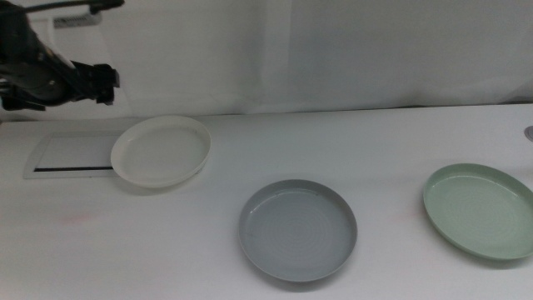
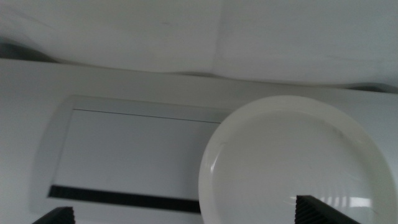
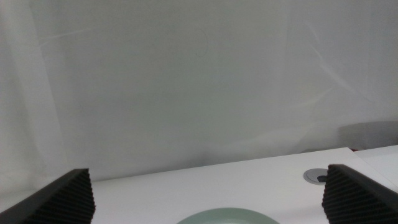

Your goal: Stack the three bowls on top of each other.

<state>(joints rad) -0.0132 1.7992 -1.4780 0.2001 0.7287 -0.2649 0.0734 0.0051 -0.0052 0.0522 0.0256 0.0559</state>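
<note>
the 3 bowls lie apart on the white table [image 1: 366, 142], none stacked yet; the cream-white bowl [image 1: 161, 151] sits toward the far left, its edge overlapping a flat white panel [image 1: 71, 155] with a dark slot; the grey bowl [image 1: 298, 228] rests near the middle front; the pale green bowl [image 1: 479, 210] lies at the right, well apart from the grey one.

the left gripper [image 2: 180, 218] hangs raised above the table's far left, near the cream-white bowl, its jaws spread wide and holding nothing; the right gripper [image 3: 208, 199] is out of the middle view, its jaws also wide and empty, with only the far rim of the pale green bowl [image 3: 227, 215] showing between them.

these bowls look like thin, light, stiff plastic, probably smooth and a little slippery; being shallow, they offer only the rim to pinch, 1 jaw inside and 1 outside the low wall; a light bowl may slide or tip if nudged before the jaws close.
</note>
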